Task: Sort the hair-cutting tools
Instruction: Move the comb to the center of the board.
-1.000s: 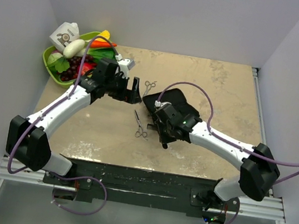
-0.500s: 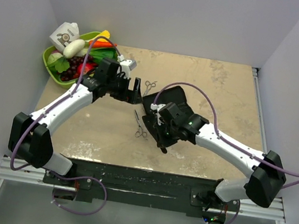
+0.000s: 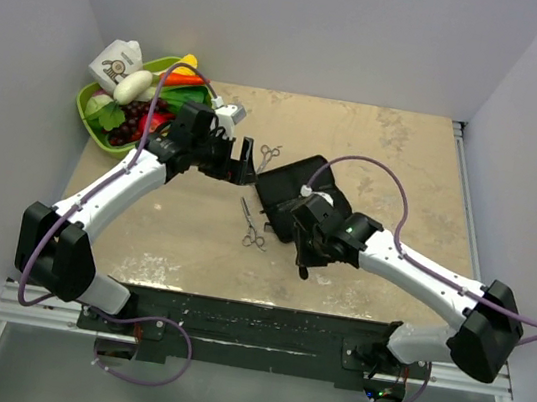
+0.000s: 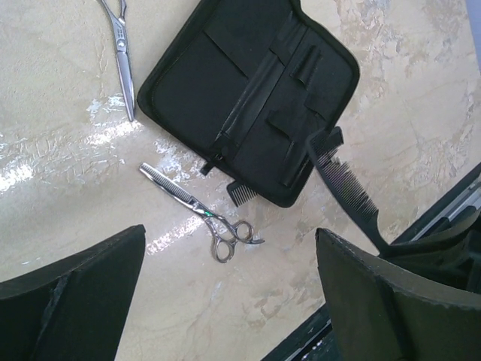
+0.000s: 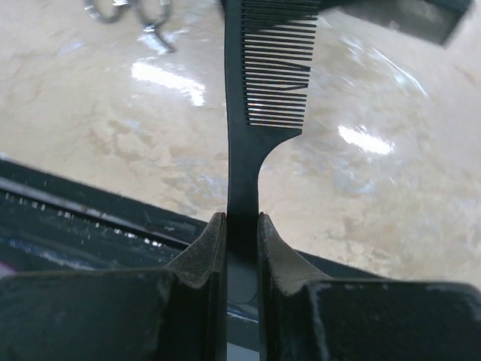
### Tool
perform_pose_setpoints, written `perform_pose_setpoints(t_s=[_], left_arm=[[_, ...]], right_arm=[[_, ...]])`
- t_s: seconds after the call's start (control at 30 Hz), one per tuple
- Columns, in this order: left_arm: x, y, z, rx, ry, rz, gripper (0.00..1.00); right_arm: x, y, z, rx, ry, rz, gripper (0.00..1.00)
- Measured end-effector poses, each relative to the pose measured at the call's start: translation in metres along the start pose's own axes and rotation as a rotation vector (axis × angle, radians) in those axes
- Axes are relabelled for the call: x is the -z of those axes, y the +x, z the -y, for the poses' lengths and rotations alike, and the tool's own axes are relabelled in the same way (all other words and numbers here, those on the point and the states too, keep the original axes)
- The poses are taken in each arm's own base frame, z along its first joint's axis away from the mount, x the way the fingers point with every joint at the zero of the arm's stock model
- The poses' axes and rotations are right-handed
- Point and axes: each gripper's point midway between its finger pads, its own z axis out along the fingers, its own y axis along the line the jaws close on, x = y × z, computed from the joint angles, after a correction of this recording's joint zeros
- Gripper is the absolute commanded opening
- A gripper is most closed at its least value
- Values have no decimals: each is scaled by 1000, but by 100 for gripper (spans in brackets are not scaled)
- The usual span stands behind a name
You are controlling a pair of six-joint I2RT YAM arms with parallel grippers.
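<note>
No legible text or markings

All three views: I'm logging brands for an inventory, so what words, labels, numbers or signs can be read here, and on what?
White carton in the green basket: dark round print on its face, too small to read.
Black case, black comb, thinning scissors, straight-bladed scissors: no lettering shows.
No text is legible in any view.
</note>
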Motion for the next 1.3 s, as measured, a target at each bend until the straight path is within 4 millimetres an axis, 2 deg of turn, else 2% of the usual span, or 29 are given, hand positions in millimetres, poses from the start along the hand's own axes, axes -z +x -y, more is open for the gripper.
perform_pose_setpoints(t_s=[0.1,0.27,0.53,0.7,0.93,0.97,1.0,1.07,1.1,1.17,1.2,1.3], left_arm=[[0,0,1,1,6,-2,99],[0,1,3,3,15,-5,99],[-2,6,14,-1,46,-20,99],[-5,18,12,10,46,-48,99],[-7,24,11,14,44,-61,99],[-7,24,11,14,44,-62,99],[-7,24,11,14,44,-62,99],[-7,24,11,14,44,-62,99],[-7,24,11,14,45,-62,99],[-7,24,11,14,45,-63,99],[-7,24,11,14,45,-63,99],[-7,24,11,14,44,-63,99]], right_arm=[[3,8,16,-99,62,19,0],[12,9,32,-265,125,85,0],[-8,37,50,-456,192,67,0],[-25,48,45,-488,168,41,0],[-47,63,17,-448,105,-24,1],[-50,64,13,-445,95,-31,6],[-52,65,10,-442,89,-36,18],[-61,66,6,-441,86,-48,26],[-66,67,5,-438,90,-56,37],[-73,69,3,-427,106,-73,46],[-74,68,2,-420,109,-75,53],[-69,55,-8,-398,85,-50,70]])
